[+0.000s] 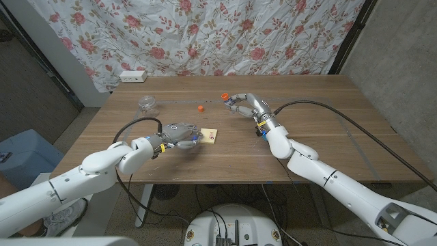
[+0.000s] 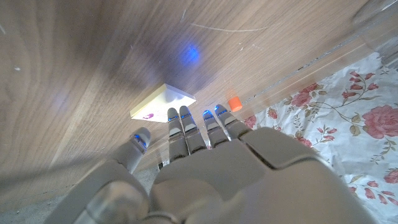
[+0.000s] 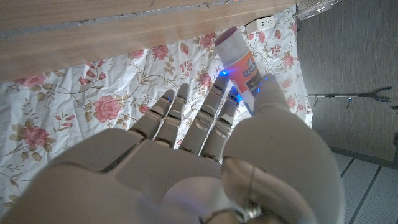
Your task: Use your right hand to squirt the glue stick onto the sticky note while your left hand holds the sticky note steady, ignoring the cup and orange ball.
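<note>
Head view: your left hand (image 1: pixel 179 132) sits at the sticky note (image 1: pixel 211 137) near the table's (image 1: pixel 321 130) middle, fingers apparently on its near-left edge. Your right hand (image 1: pixel 244 104) holds the glue stick (image 1: pixel 224 96), cap off, toward the far edge. One cup (image 1: pixel 147 104), one orange ball (image 1: pixel 200 107).

Left wrist view: fingers (image 2: pixel 186 124) extended, fingertips at the note's edge; contact unclear.

Right wrist view: thumb and fingers pinch the one glue stick (image 3: pixel 241 61). Carrying step; next, bring it over the note.
</note>
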